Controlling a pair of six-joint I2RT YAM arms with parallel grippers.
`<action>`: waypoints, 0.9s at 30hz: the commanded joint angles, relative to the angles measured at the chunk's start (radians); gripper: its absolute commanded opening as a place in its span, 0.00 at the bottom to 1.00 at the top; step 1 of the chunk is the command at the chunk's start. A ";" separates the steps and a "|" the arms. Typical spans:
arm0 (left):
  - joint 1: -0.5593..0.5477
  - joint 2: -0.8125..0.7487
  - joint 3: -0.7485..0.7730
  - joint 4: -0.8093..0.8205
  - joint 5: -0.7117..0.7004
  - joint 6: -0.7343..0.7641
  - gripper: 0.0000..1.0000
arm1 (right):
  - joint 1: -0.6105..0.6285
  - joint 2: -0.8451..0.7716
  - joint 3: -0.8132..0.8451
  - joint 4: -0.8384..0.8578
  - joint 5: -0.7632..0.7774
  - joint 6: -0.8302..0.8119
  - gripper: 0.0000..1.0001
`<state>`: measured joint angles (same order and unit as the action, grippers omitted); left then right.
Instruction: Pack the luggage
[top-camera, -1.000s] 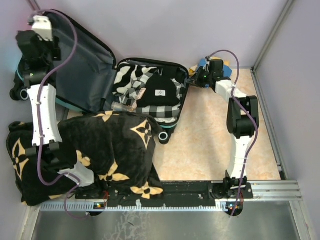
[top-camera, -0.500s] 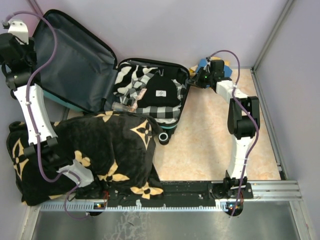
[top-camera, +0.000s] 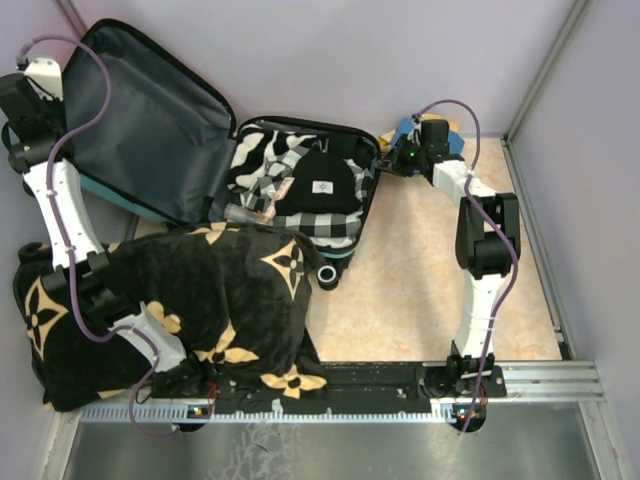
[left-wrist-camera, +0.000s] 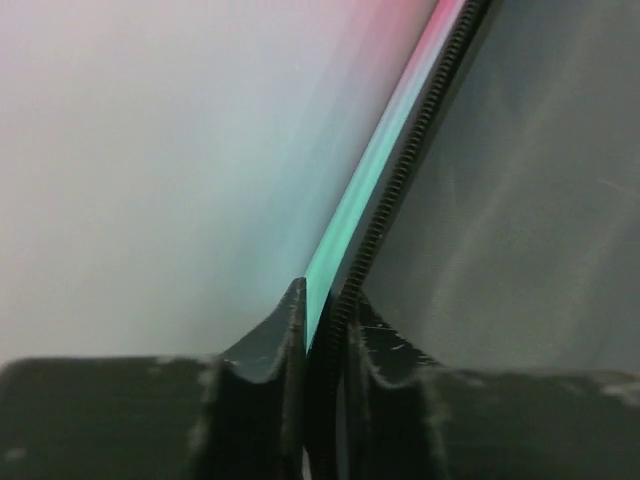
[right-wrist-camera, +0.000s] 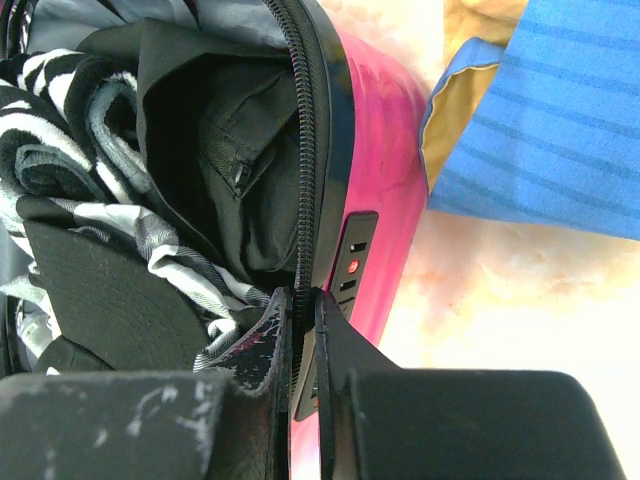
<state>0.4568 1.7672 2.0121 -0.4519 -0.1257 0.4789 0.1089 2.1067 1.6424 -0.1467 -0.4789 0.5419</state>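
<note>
- The small hard-shell suitcase with a pink-to-teal shell and dark grey fabric lining (top-camera: 150, 130) is lying open on the mottled peach counter (top-camera: 420, 290). Its lid is tilting up at the far left, and its filled half is resting at the far centre.
- The left arm (top-camera: 60, 200) is reaching to the far left corner, where the left jaws are pinching the outer rim of the lid. In the left wrist view, the dark fingers (left-wrist-camera: 270, 350) are pressing in on either side of the zipper teeth, and the teal-to-pink shell edge is running up and away from between them.
- The right arm (top-camera: 480, 240) is stretching to the far right side of the filled half, where the right jaws are pressed together on that half's rim. In the right wrist view, the zipper edge is sitting between the fingers (right-wrist-camera: 335, 340), with the pink shell wall just right of them.
- A black-and-white checked cloth (top-camera: 255, 160) and a black cap with a small white label (top-camera: 320, 185) are filling that half, lying left of the right jaws.
- A blue striped cloth (right-wrist-camera: 560, 120) is lying on the counter outside the suitcase, just right of the pink wall.
- A big black blanket with a tan flower pattern (top-camera: 230, 290) is lying heaped at the near left, up against the near edge of the suitcase.
- A black wheel (top-camera: 327, 273) is poking out at the near right corner of the filled half, beside the blanket.
</note>
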 joint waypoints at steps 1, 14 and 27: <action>-0.022 -0.036 0.033 -0.025 0.139 -0.032 0.11 | -0.028 -0.103 -0.006 -0.016 -0.027 -0.034 0.00; -0.407 -0.240 -0.217 0.041 0.334 0.029 0.01 | -0.023 -0.082 0.013 -0.014 -0.031 -0.029 0.00; -0.784 -0.160 -0.286 0.156 0.489 -0.121 0.01 | -0.001 -0.049 0.078 0.012 -0.015 -0.011 0.00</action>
<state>-0.1993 1.5009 1.7859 -0.1837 0.0982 0.5461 0.0860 2.0914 1.6447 -0.2058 -0.4770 0.5426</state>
